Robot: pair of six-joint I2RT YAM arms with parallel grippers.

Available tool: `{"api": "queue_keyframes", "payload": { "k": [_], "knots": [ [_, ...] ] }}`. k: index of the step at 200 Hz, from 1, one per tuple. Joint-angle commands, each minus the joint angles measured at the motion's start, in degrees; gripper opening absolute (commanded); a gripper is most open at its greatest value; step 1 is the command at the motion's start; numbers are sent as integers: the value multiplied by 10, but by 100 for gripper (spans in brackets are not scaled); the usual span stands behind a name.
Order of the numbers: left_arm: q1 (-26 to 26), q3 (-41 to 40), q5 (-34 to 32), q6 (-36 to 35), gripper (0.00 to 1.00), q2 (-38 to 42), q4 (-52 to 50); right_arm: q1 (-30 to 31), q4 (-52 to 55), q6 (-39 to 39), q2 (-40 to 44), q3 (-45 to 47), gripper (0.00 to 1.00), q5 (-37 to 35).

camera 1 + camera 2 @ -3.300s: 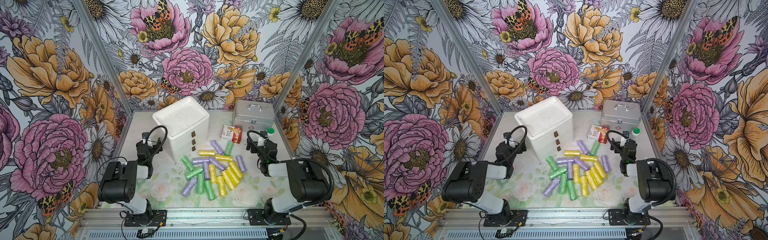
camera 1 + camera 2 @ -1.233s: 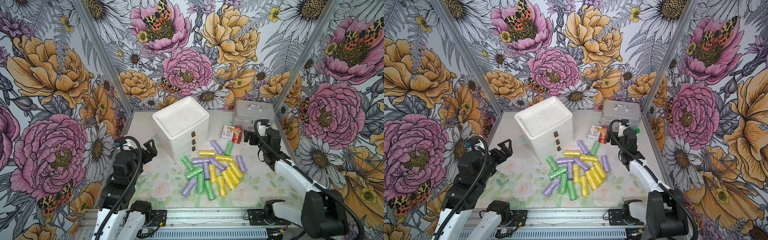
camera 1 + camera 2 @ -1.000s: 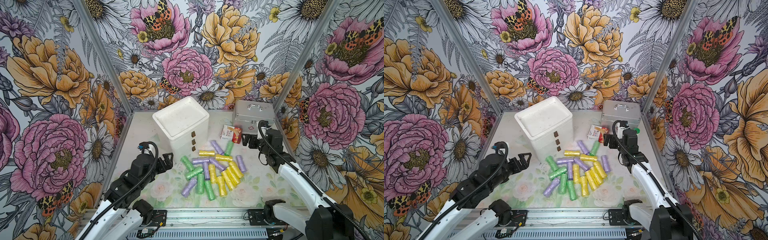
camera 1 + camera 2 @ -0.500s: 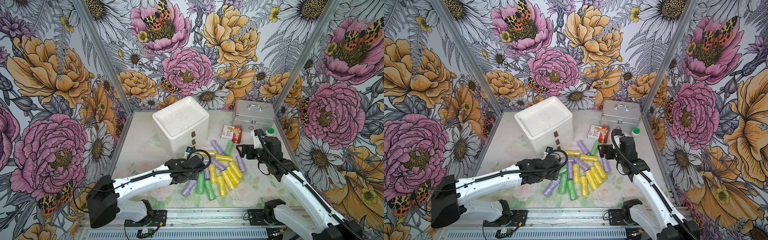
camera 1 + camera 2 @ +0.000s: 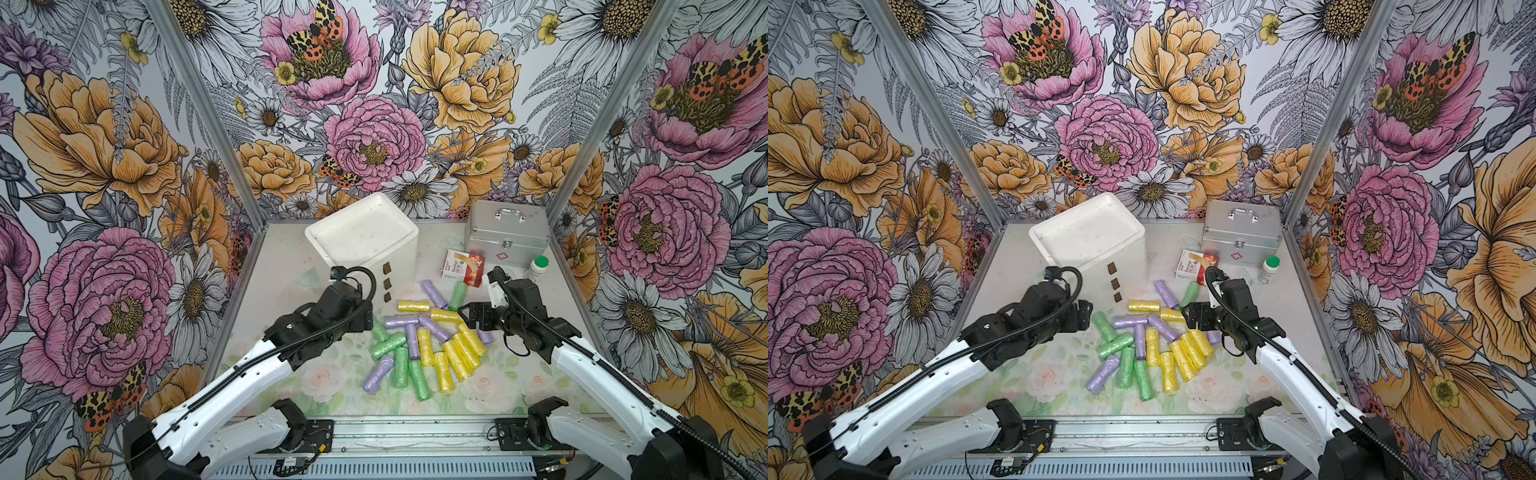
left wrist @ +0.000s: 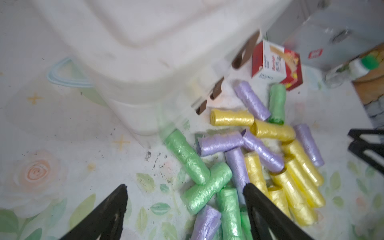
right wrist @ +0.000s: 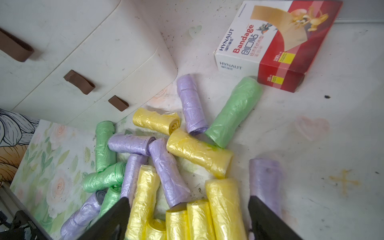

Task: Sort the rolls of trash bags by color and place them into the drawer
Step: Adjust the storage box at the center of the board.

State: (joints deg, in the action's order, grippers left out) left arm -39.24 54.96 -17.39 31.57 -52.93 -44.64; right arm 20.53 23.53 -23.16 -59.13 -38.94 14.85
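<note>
Flowered wallpaper is surrounding a pale table (image 5: 270, 291), where the rolls of trash bags (image 5: 424, 341), yellow, green and lilac, are lying mixed in one heap, just near and right of the white drawer unit (image 5: 360, 237). Its drawers are sitting shut. The left gripper (image 6: 185, 186) is hanging at the heap's left edge, jaws spread wide and holding nothing. The right gripper (image 7: 188, 199) is hanging at the right edge, likewise spread and empty. A bandage box (image 5: 463, 266), a metal case (image 5: 509, 237) and a bottle (image 5: 536, 268) are standing far right.
</note>
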Motion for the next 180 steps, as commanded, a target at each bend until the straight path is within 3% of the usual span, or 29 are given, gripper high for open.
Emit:
{"api": "queue_keyframes", "payload": {
  "k": [1, 52, 76, 136, 180],
  "knots": [
    [61, 41, 47, 16, 89, 34, 19, 24, -15, -13, -20, -52, 90, -9],
    [271, 119, 237, 70, 92, -7, 20, 75, -27, -24, -68, -106, 89, -30],
    [324, 166, 272, 69, 90, -61, 18, 91, -28, -30, -82, -123, 88, -42],
    [334, 269, 246, 46, 77, -237, 2, 105, -28, -55, -115, -167, 79, -54],
    [320, 341, 169, 18, 73, -299, -55, 113, -28, -59, -118, -169, 79, -61]
  ]
}}
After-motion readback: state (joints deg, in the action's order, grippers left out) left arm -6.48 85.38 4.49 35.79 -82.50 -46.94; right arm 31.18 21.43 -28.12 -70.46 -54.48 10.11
